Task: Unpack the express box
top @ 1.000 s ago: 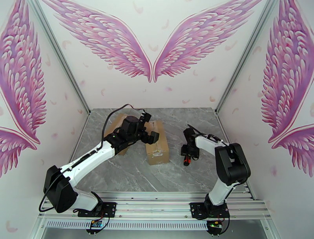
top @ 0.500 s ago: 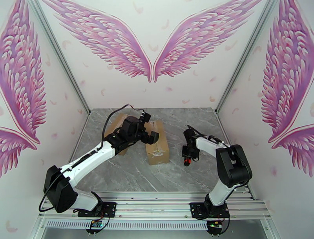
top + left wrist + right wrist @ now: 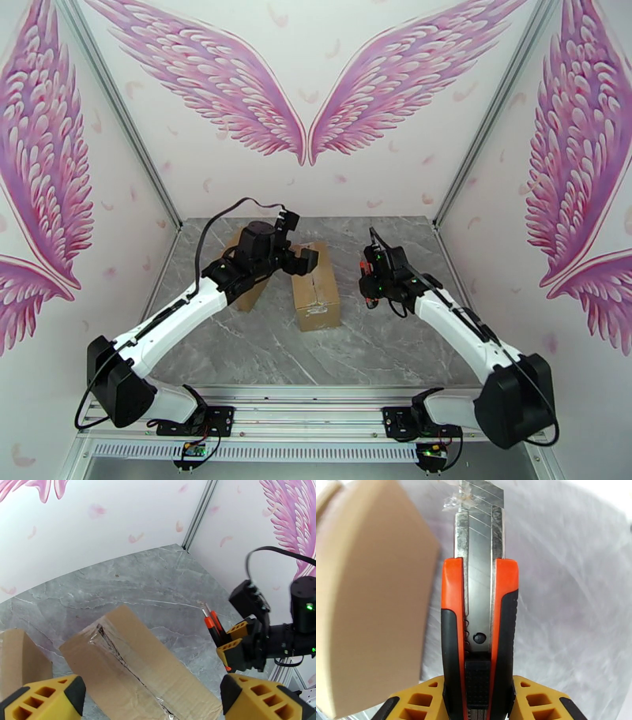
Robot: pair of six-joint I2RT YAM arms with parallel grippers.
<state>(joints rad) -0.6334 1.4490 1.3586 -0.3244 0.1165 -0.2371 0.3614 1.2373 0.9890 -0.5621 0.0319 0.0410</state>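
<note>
Risk: right tool [image 3: 478,695] grips orange-black utility knife [image 3: 480,598], left tool [image 3: 297,243] wide open holding nothing, so blade could skid off unbraced taped brown cardboard box [image 3: 316,292].

The table [image 3: 379,347] is a grey, marble-patterned surface with pale veins. Two brown cardboard boxes lie flat on it. The taped box [image 3: 134,665] sits below the gap between the left fingers [image 3: 47,697], and its clear-taped seam runs lengthwise along the top. The second box [image 3: 19,657] lies near it, on the outer side of the left-hand finger of that pair, with a strip of bare table between the two boxes. Seen from the right fingers [image 3: 537,701], a blurred cardboard face stands close on their left, with bare table ahead and to their right.
</note>
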